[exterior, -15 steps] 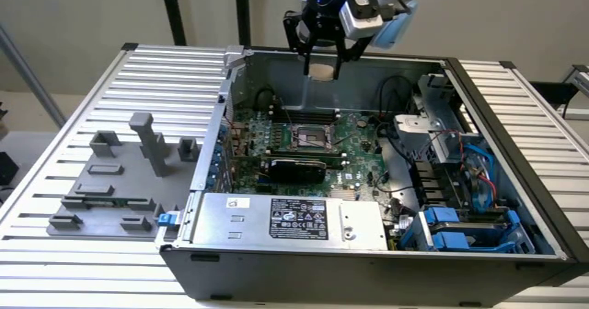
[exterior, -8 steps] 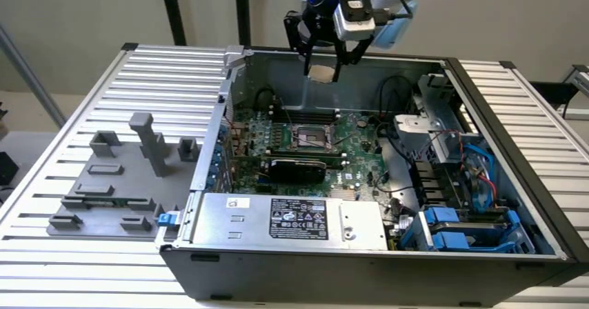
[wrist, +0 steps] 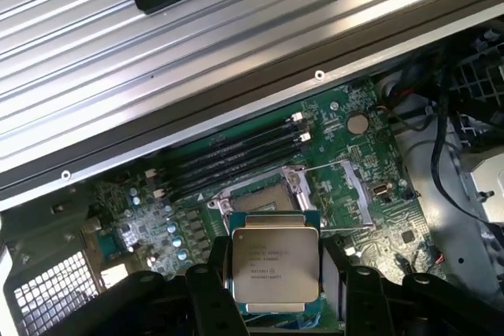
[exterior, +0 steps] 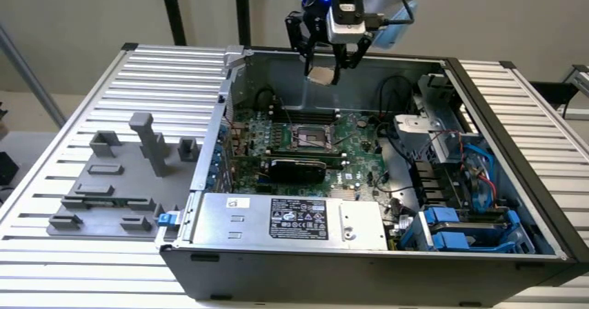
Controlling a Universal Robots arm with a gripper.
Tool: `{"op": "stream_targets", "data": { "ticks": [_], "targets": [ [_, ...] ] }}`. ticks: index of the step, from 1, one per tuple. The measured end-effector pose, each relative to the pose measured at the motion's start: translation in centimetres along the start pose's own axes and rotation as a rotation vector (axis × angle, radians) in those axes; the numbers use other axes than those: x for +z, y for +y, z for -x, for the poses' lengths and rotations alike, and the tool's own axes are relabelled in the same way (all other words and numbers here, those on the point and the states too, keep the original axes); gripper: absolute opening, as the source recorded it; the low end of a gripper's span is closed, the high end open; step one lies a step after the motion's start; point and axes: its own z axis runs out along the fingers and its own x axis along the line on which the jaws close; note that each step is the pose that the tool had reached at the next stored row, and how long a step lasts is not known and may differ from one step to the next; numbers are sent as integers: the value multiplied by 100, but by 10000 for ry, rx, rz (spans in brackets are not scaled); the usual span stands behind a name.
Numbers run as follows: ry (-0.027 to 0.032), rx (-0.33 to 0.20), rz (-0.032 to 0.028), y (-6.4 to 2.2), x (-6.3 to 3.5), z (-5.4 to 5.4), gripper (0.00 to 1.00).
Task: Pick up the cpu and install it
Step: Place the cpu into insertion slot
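Cpu (exterior: pixel 321 76) pick is done, install is not. Nothing is placed in the socket.

Computer case (exterior: pixel 368 274) lies open on its side on a slatted table (exterior: pixel 83 88), with the socket deep inside it near the middle. Grey fixture blocks (exterior: pixel 120 178) sit on the table well apart from the socket, outside the case on the exterior view's left. No chip is visible on them.

Motherboard (exterior: pixel 359 133) covers the case floor all around the socket.

Socket (exterior: pixel 307 138) looks empty, and its metal frame seems flipped open in the wrist view (wrist: pixel 268 194). Nothing is seated in it.

Gripper (exterior: pixel 327 67) hangs high above the socket, shifted toward the far wall of the case. Its fingers (exterior: pixel 308 61) pinch the cpu by two opposite edges, one dark finger (wrist: pixel 206 300) on each side of the chip.

Cpu in the wrist view (wrist: pixel 274 271) is held flat with its silvery top plate and printed text facing the camera. It is up in the air, clear of the socket and not touching the board.

Progress judgement: roughly halfway. The chip is grasped, lifted and carried over the case. Lining it up, lowering it and seating it in the socket are not yet done.
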Motion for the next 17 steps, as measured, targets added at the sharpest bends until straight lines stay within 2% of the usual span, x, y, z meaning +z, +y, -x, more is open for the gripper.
{"op": "stream_targets", "data": {
  "ticks": [17],
  "targets": [
    [-163,3086,32,-12,220,2,55]
  ]
}}
